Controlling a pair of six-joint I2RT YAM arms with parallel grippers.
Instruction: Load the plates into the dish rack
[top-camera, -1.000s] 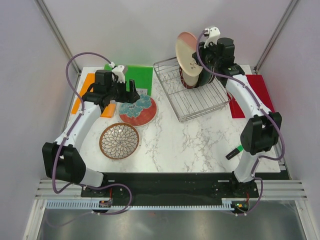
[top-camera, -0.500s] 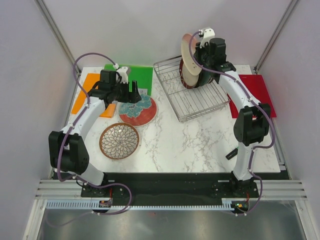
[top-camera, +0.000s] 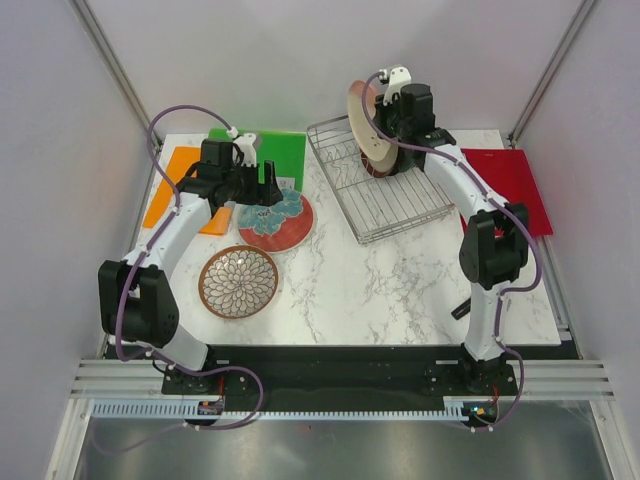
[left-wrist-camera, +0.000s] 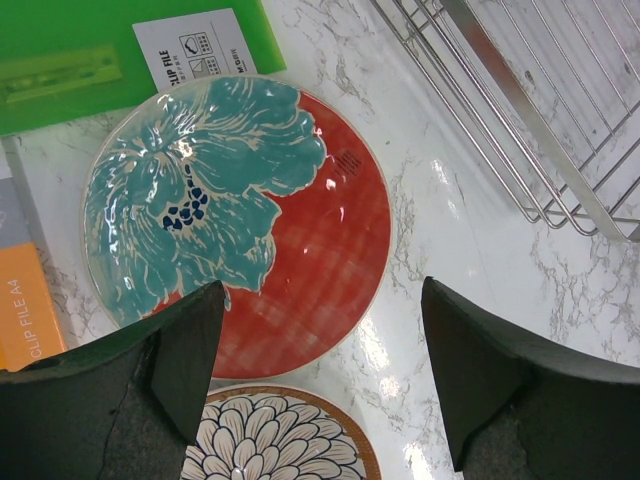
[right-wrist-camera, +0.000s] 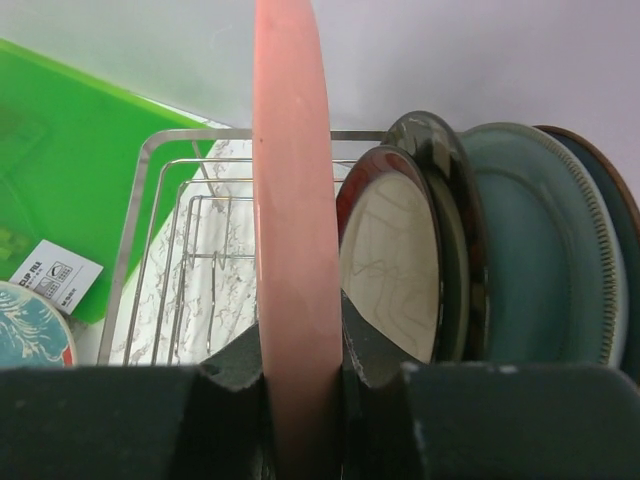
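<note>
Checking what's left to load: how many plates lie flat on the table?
2: the red teal-flowered plate below the open left gripper, and the brown petal plate close beside it.

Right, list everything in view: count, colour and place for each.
pink plate: one, pink-cream, held on edge over the rack
racked plates: at least three, cream with maroon rim, dark, teal, standing in the rack
dish rack: one, silver wire, far right of centre
red plate: one, red with teal flower, flat, left of the rack
brown plate: one, brown with white petals, flat, nearer than the red plate
green board: one, green, far edge
orange board: one, orange, left edge
red board: one, red, right of the rack
table: one, white marble
left pincer: one, black, open above the red plate
right pincer: one, black, shut on the pink plate
</note>
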